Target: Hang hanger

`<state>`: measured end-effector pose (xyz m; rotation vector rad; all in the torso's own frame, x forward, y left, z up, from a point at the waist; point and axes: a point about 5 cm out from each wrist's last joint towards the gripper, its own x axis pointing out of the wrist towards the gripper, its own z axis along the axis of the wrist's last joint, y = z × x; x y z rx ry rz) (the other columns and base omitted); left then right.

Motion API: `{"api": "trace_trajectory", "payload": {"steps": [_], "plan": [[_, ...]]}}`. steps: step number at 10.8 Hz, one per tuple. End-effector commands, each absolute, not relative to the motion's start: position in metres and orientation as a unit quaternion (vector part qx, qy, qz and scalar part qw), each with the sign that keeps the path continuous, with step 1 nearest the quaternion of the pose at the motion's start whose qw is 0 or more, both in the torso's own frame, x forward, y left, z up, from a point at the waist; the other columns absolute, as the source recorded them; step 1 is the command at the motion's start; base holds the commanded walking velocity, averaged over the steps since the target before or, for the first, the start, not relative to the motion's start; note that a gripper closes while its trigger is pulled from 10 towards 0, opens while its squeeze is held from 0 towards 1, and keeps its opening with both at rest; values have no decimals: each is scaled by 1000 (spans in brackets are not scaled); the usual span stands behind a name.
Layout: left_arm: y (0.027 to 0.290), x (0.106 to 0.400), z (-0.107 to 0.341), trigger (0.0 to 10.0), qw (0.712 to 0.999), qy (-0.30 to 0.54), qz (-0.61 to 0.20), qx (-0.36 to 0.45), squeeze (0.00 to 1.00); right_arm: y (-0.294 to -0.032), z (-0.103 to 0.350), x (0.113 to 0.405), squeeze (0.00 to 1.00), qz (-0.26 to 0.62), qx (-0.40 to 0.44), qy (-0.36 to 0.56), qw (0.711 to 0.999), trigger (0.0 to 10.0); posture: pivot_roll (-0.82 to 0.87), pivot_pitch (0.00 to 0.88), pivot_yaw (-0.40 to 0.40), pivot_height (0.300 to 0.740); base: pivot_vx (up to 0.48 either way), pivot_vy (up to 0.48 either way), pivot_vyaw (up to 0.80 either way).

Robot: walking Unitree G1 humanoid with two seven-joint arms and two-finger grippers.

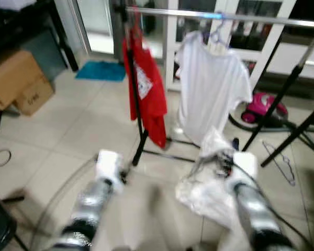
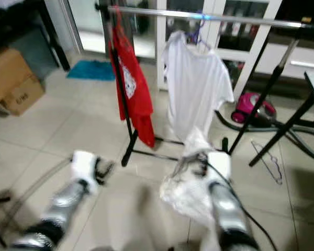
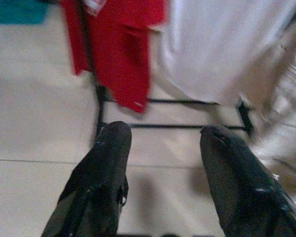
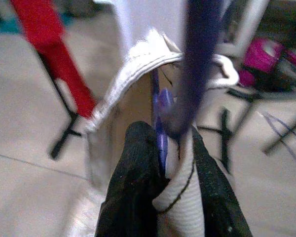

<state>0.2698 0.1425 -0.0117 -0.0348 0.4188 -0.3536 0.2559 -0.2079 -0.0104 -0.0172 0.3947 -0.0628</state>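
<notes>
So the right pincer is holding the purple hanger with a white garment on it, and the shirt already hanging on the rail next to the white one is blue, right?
Not quite: the shirt next to the white shirt on the rail is red, as the left eye view shows. The rest holds: the right pincer is shut on the purple hanger with a white garment on it.

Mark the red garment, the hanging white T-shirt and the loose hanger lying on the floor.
red garment (image 1: 146, 89): left eye view, mid cloth.
white T-shirt (image 1: 209, 94): left eye view, chest.
loose hanger (image 1: 282, 162): left eye view, wire body.
</notes>
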Motion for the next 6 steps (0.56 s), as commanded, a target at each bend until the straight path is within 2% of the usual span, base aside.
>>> {"api": "trace_trajectory", "payload": {"steps": [1, 6], "plan": [[158, 261, -22, 10000, 958, 240, -157, -7, 0, -202, -12, 256, 0, -19, -7, 201, 979, 10000, 31, 0, 2, 740, 0, 0, 0], [171, 215, -64, 10000, 913, 395, -95, -43, 0, -205, -61, 207, 0, -20, 2, 359, 933, 10000, 38, 0, -10, 740, 0, 0, 0]]}}
